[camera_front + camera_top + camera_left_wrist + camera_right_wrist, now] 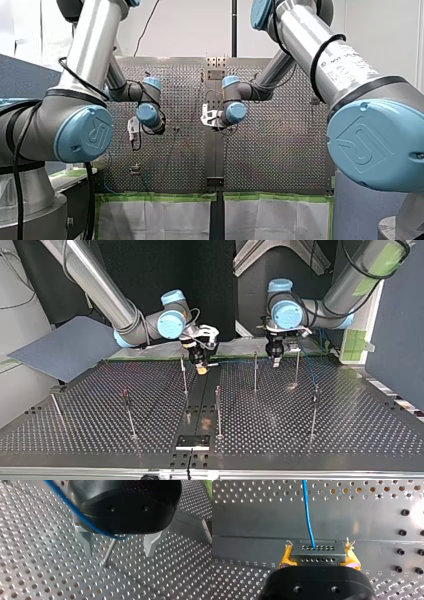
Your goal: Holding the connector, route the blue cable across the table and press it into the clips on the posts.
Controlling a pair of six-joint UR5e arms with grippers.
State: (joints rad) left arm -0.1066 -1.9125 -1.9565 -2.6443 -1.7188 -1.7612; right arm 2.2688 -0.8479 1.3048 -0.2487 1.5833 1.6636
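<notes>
Where my left pincer hangs: my black left pincer [118, 554] is over the perforated metal table [37, 575], its two bare metal fingers [86, 541] spread wide, pinching nothing.
Hidden there: a thin upright metal post [109, 551] stands between those fingers, touching neither. Its top is lost behind the pincer's body.
Cable, left end: the thin blue cable [75, 508] slants across the underside of that body and passes in front of the post's upper part. I cannot tell whether it touches the post, and its far end is cut off.
Blocking the front view: the bulky grey-and-blue shoulder of my left arm [82, 132] and that of my right arm [375, 145] cover both flanks of the table.
Other posts: in the top view several more thin posts stand well apart across the table. What sits on their tops is too small to make out.
Middle: a solid metal strip [262, 525] runs between the perforated halves.
Right pincer: my right pincer [319, 556] presses its frayed yellow pads [285, 558] against the two sides of a dark grey rectangular connector with two rows of small holes [317, 552], holding it over that strip.
Cable, right end: it leaves the connector's upper face and runs straight ahead of the pincer until cut off.
Hard to see: in the front and top views the cable barely shows.
</notes>
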